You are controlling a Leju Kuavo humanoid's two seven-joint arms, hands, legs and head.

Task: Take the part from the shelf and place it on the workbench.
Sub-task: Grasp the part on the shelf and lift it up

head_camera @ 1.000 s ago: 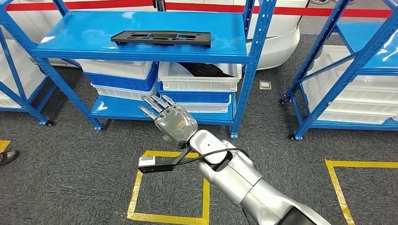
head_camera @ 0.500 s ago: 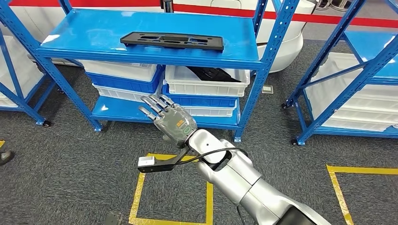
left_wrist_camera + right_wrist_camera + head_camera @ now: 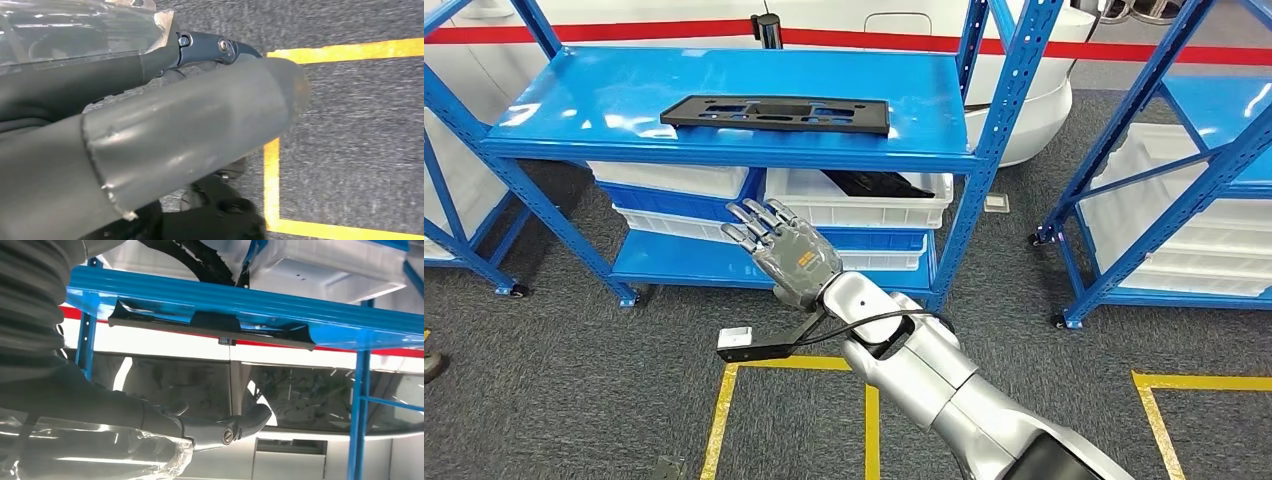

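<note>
Right hand (image 3: 789, 255) raised before the blue shelf (image 3: 604, 95), fingers spread and empty, below the black part (image 3: 776, 112) lying flat on the top level; left hand's state cannot be told.

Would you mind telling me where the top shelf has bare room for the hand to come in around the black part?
Bare blue surface lies left of the black part, toward the shelf's left edge, and behind it. The front strip is narrow. Underneath is crowded with white bins. The right hand is raised, holding nothing.
</note>
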